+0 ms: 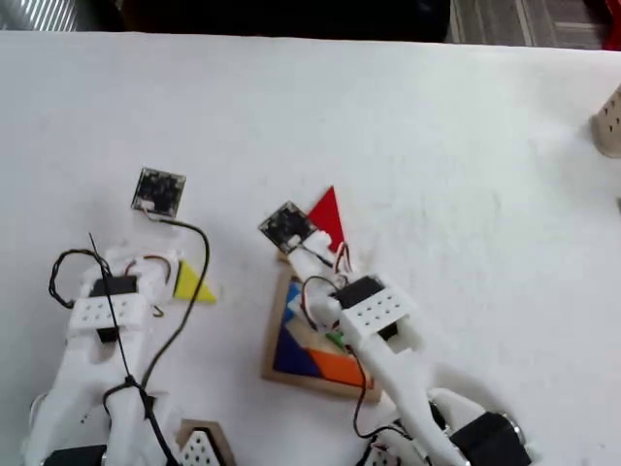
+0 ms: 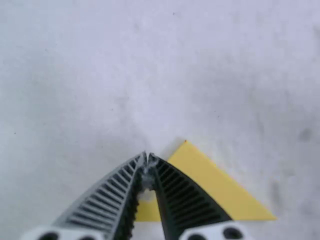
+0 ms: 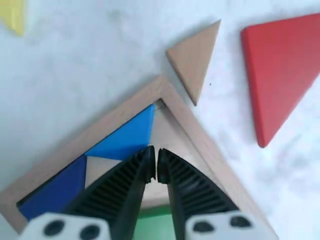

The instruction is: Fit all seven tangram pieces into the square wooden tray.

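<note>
The square wooden tray (image 1: 271,342) lies under my right arm (image 1: 374,313). It holds a light blue piece (image 3: 127,138), a dark blue piece (image 3: 54,194), an orange piece (image 1: 335,366) and a green piece (image 3: 154,226). My right gripper (image 3: 154,156) is shut with nothing in it, over bare tray floor near one corner. Just outside that corner lie a plain wooden triangle (image 3: 194,56) and a red triangle (image 3: 280,70) (image 1: 328,215). A yellow triangle (image 2: 215,192) (image 1: 191,283) lies beside my left arm (image 1: 112,303). My left gripper (image 2: 148,159) is shut and empty, its tips at the triangle's corner.
A perforated wooden block (image 1: 609,120) stands at the table's right edge, and another (image 1: 200,446) sits at the front between the arms' bases. The white table (image 1: 437,126) stretches bare towards the back and right.
</note>
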Controlling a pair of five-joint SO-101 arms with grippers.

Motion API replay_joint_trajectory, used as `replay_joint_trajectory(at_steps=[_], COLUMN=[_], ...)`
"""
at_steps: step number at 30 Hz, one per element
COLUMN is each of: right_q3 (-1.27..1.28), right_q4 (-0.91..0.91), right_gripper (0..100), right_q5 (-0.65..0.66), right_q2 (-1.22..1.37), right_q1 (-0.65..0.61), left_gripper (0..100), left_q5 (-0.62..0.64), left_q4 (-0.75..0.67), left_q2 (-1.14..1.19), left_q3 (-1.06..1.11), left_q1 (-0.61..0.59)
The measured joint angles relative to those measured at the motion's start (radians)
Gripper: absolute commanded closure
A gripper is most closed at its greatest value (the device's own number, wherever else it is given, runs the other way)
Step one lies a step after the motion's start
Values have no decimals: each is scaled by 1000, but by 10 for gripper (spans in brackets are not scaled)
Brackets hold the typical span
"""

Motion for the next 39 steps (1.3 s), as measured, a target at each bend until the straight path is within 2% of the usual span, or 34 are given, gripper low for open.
replay_joint_trajectory(at_steps=[6, 9, 11, 20, 26, 31, 35, 39], right_q3=[3, 68, 132, 216, 201, 163, 161, 161], right_q4=[203, 238, 238, 216, 180, 175, 175, 175], right_gripper=[978, 980, 980, 980, 980, 981, 981, 981], right_q5=[0, 21, 78, 126, 132, 132, 132, 153], right_q2=[-238, -351, -405, -457, -305, -193, -178, -178], right_q1=[213, 328, 362, 374, 298, 298, 287, 222], left_gripper=[977, 977, 977, 977, 977, 977, 977, 977], left_q5=[0, 0, 0, 0, 0, 0, 0, 0], left_q4=[0, 0, 0, 0, 0, 0, 0, 0], left_q2=[0, 0, 0, 0, 0, 0, 0, 0], left_q3=[0, 0, 0, 0, 0, 0, 0, 0], left_q1=[0, 0, 0, 0, 0, 0, 0, 0])
